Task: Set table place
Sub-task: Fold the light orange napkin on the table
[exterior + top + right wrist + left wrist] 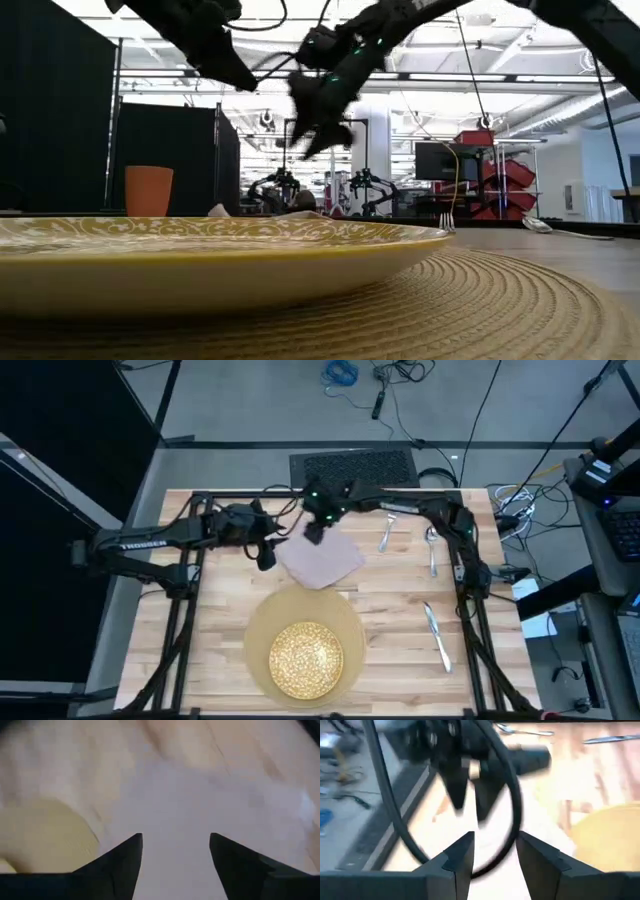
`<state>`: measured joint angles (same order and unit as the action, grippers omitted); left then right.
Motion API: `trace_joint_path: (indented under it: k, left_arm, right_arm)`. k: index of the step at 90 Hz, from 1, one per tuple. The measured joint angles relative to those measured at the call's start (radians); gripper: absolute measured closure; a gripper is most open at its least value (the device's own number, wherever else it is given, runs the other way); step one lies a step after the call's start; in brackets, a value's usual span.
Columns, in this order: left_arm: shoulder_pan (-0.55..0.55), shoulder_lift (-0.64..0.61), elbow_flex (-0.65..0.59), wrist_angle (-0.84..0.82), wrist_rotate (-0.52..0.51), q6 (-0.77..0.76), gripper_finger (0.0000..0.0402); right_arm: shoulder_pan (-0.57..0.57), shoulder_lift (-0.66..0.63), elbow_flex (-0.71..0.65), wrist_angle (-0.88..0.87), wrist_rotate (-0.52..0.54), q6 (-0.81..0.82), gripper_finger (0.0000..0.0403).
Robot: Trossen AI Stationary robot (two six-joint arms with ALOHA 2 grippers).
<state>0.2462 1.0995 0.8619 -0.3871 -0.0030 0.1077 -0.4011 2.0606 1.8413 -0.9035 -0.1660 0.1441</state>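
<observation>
The right claw (314, 532) hangs above the far edge of the napkin (322, 558), its two fingers (122, 865) spread wide with nothing between them; its wrist view looks straight down on the pale cloth. The left claw (266, 552) sits just to the left of the right claw, beside the napkin's left edge, its fingers (462, 857) parted and holding nothing. Nearer the front edge of the tabletop (220, 620) than both claws lies the round mat (258, 630) with the gold-speckled plate (305, 657) on it; the napkin's near corner reaches the mat's far rim. To the right of the right claw lie the fork (386, 530) and the spoon (432, 546), side by side, and further right and nearer the front lies the knife (437, 636). The low view shows the orange cup (148, 191) standing upright beyond the plate.
</observation>
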Motion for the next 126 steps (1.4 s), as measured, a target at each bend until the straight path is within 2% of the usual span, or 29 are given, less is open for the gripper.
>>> trace_joint_path:
  k: [13,25,42,52,59,72,77,93,100,116,126]
  left_arm:
    - [-0.015,0.066,-0.004,-0.035,0.052,-0.030,0.0272]
    - [-0.025,0.174,-0.006,-0.044,0.058,-0.023,0.0272]
    - [-0.022,0.309,-0.006,-0.015,-0.060,0.026,0.0272]
    - [0.012,0.325,-0.005,0.057,-0.086,0.040,0.0272]
    - [0.049,0.325,-0.005,0.133,-0.063,0.062,0.0272]
    - [0.165,0.324,-0.002,0.272,0.068,0.077,0.0272]
    - [0.212,0.331,0.007,0.272,0.086,0.049,0.0272]
    - [0.313,0.390,0.039,0.265,0.092,-0.093,0.0272]
    - [0.341,0.431,0.069,0.275,0.098,-0.150,0.0272]
    - [0.377,0.565,0.147,0.188,0.209,-0.156,0.0272]
    - [0.375,0.639,0.185,0.178,0.227,-0.156,0.0272]
  right_arm:
    - [-0.004,-0.013,0.000,-0.230,0.104,-0.033,0.0192]
    - [-0.020,-0.019,-0.020,-0.281,0.148,-0.059,0.0192]
    - [-0.103,-0.017,-0.029,-0.194,0.127,-0.063,0.0193]
    - [-0.171,-0.015,-0.047,-0.133,0.007,-0.062,0.0193]
    - [-0.210,-0.015,-0.061,-0.105,-0.028,-0.049,0.0193]
    - [-0.265,-0.051,-0.083,-0.090,0.024,-0.051,0.0193]
    - [-0.275,-0.098,-0.107,-0.065,0.061,-0.053,0.0193]
    - [-0.291,-0.340,-0.265,0.028,0.061,-0.076,0.0193]
    - [-0.282,-0.482,-0.383,0.097,0.063,-0.058,0.0193]
    - [-0.225,-0.793,-0.715,0.373,0.056,0.011,0.0193]
    - [-0.201,-0.942,-0.897,0.520,0.059,0.067,0.0193]
